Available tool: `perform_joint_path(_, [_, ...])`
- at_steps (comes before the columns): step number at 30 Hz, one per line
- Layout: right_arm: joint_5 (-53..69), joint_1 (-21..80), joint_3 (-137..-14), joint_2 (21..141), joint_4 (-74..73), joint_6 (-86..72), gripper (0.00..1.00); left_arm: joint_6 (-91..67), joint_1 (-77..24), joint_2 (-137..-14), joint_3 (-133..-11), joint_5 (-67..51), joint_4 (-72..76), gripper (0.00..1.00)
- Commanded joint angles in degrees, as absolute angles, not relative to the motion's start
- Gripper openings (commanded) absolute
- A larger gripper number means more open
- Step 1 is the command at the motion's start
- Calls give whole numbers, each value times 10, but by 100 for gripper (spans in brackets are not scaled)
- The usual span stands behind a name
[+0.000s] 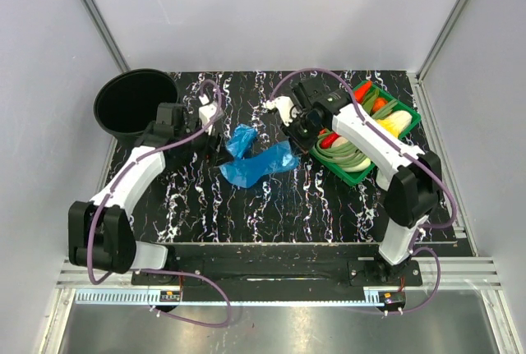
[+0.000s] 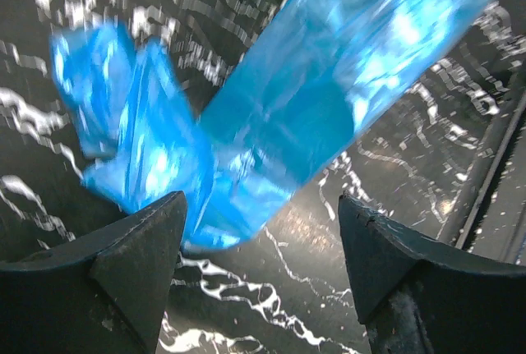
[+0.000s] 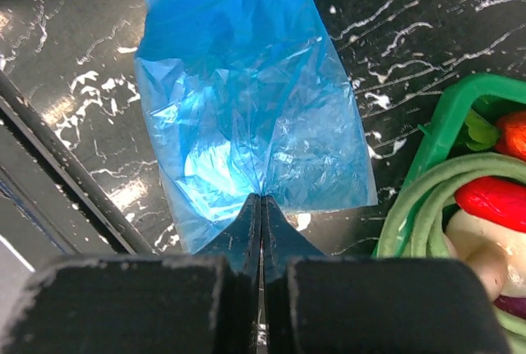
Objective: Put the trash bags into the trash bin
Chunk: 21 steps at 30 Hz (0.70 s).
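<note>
- The bags (image 1: 256, 161) were seen hanging from the right tool, between the two arms and well apart from the bin (image 1: 136, 103)
- The bin was stood upright at the table's far left corner, just beyond the left arm
- The left tool (image 2: 259, 239) was held released, its jaws spread wide; a lower corner of the blue film was seen between them, but no grip on it could be made out
- The right tool (image 3: 261, 218) was clenched on the bags, with the edge of the film pinched between its closed fingers (image 3: 283, 243)
- The film was fanned out from that pinch
- A green tray (image 3: 444, 116) of vegetables was seen just beside the right tool
</note>
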State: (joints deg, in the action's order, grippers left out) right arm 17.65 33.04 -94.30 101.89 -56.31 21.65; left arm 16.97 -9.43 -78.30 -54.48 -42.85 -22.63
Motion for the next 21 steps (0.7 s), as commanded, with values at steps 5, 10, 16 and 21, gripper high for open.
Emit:
perform_joint_path(5, [229, 336, -1043, 1070, -623, 172, 0, 214, -190, -778, -676, -493, -265, 80])
perform_joint_path(10, [257, 336, -1078, 1088, -640, 157, 0, 207, -247, -807, -665, -438, -209, 82])
perform_joint_path(16, [293, 330, -1105, 1101, -656, 147, 0, 197, -282, -824, -631, -368, -131, 85])
perform_joint_path(21, [308, 320, -1121, 1111, -665, 143, 0, 189, -291, -839, -638, -376, -112, 88])
